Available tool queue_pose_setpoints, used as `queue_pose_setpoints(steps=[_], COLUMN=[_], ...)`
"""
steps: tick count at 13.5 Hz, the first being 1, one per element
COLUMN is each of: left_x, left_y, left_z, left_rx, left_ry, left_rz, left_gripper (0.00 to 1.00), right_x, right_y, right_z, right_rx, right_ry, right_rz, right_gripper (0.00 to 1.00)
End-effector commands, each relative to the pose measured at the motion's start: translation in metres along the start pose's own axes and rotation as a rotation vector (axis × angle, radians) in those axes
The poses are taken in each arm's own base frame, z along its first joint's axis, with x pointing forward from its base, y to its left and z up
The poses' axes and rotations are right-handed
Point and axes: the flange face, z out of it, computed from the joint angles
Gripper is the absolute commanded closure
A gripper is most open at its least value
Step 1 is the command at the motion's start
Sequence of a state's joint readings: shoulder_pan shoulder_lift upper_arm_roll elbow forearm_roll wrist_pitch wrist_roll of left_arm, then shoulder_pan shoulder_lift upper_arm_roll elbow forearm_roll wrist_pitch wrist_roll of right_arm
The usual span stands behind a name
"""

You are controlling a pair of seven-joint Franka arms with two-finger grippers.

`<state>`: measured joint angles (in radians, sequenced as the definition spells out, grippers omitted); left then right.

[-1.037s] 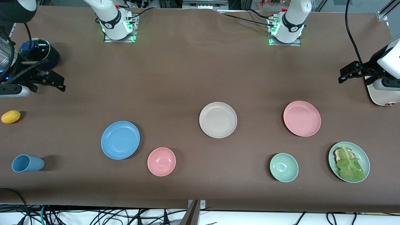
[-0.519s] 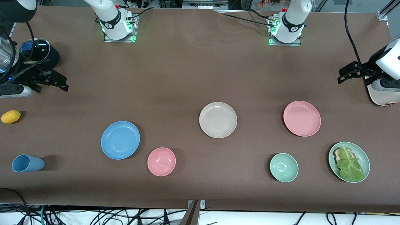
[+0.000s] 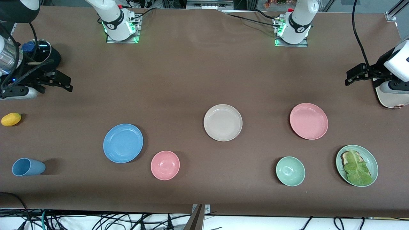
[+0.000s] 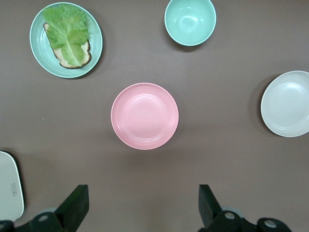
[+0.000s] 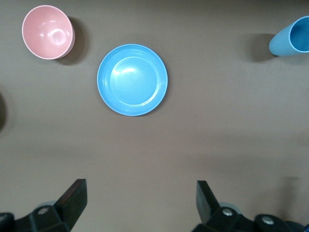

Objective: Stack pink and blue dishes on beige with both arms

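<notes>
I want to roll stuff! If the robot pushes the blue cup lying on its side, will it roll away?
Probably: the blue cup lies on its side, so its round wall touches the table. It looks tapered, so it would likely curve rather than roll straight.

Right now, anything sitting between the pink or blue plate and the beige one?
Nothing visible. Bare tablecloth runs from the pink plate to the beige plate, and from the blue plate to it. The pink bowl and green bowl sit nearer the front camera, off both lines.
</notes>
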<state>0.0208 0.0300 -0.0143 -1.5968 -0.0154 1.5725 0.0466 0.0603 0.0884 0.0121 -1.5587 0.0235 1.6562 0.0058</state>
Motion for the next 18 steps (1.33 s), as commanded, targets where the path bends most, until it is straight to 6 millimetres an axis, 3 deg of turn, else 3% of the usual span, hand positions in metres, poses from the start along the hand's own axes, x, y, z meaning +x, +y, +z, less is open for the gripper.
queue_pose_setpoints(steps=[1, 7, 14, 18], left_x=[0.004, 0.006, 0.010, 0.025], left_y=[0.000, 0.007, -0.003, -0.007], left_z=[-0.006, -0.004, 0.005, 0.036], left_rx=[-0.006, -0.004, 0.041, 0.046], left_ry=[0.010, 0.007, -0.012, -0.066], left_rz=[0.022, 0.034, 0.024, 0.005], left_gripper=[0.00, 0.00, 0.00, 0.00], right_x=[-0.007, -0.007, -0.005, -0.004], right_y=[-0.005, -0.007, -0.006, -0.006], right_z=[-0.006, -0.006, -0.006, -0.005], right_rx=[0.014, 0.014, 0.014, 0.014], right_ry=[0.014, 0.015, 0.024, 0.027], right_rz=[-0.004, -0.009, -0.007, -0.006], right_gripper=[0.00, 0.00, 0.00, 0.00])
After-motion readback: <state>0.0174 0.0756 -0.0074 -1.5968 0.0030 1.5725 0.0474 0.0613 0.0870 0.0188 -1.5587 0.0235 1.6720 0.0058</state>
